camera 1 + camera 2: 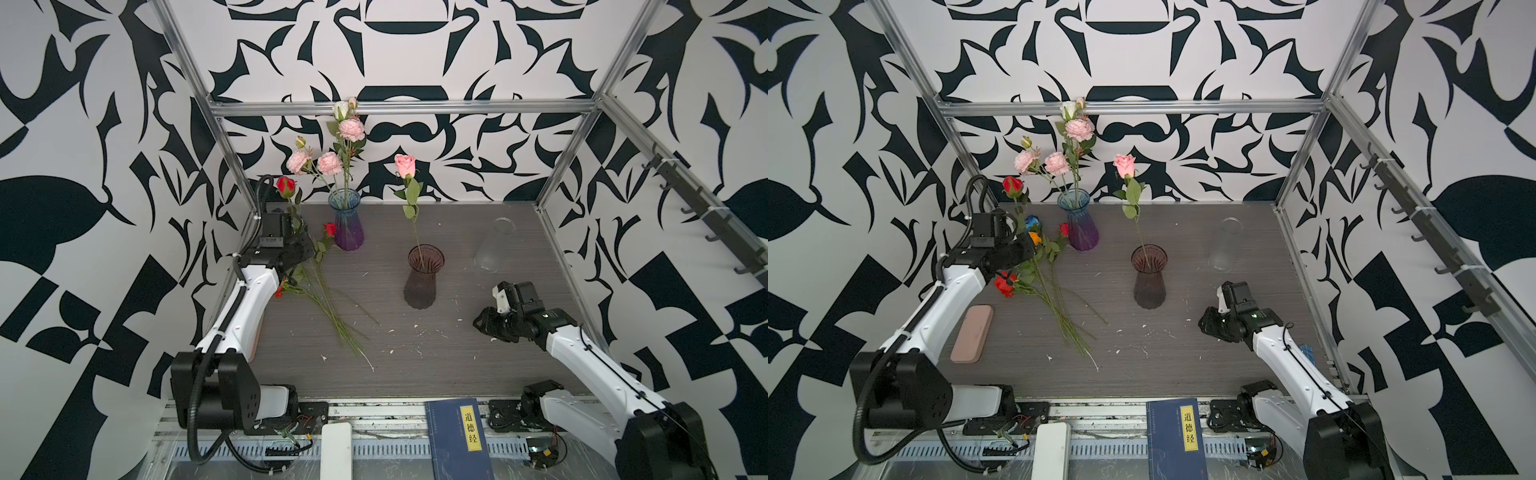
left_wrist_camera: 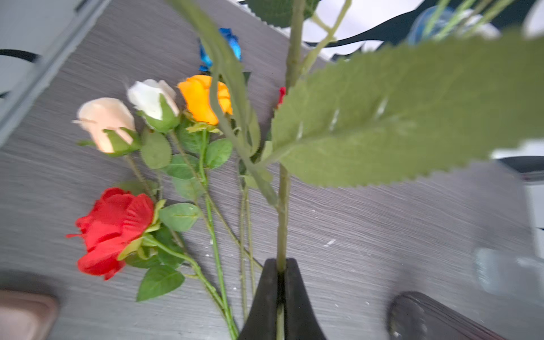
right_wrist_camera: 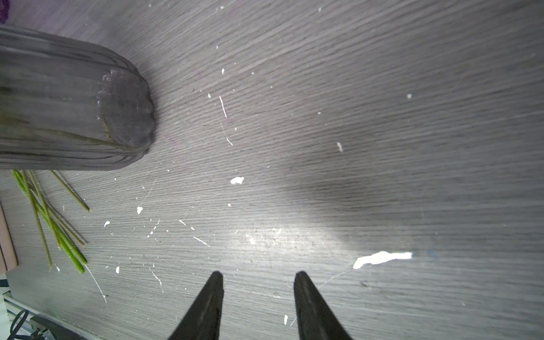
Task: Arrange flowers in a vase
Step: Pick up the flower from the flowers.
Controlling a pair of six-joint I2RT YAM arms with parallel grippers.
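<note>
Noting the left claw (image 2: 281, 266) first: its two black fingers are pressed together on the thin green stem of a red rose (image 1: 285, 185). The rose stands upright above the wrist at about 10 o'clock on the table (image 1: 457, 357). From the left wrist camera its bloom is cut off, and a big blurred leaf (image 2: 412, 112) covers much of that picture. The stem's lower end is lost between the fingers.

Loose flowers (image 2: 179, 216) lie flat at 9 o'clock, stems fanned toward 6. In a top view the left arm (image 1: 245, 307) hides most of their heads; a small red bud (image 1: 329, 229) peeks out. The wrist camera shows more:
- a red bloom (image 2: 113, 232)
- a peach one (image 2: 104, 123)
- a white one (image 2: 153, 100)
- an orange one (image 2: 204, 98)
- a blue one (image 2: 234, 44), half behind a stem

Blue-purple vase (image 1: 346, 220), 11 o'clock: ruffled pink blooms (image 1: 351, 129) and a white bud (image 1: 340, 110). Dark ribbed vase (image 1: 423, 276), near centre: a single pink rose (image 1: 404, 165). Clear vase (image 1: 494, 245), 1 o'clock: pale and hard to read against the tabletop.

Right claw (image 3: 257, 278), 4 o'clock: fingers parted over speckled tabletop. Its camera catches only the foot of the dark vase, the rest cut off, plus some stem ends (image 3: 47, 219).

Pink case (image 1: 972, 334), 8 o'clock, shows in a top view, partly under the arm.
</note>
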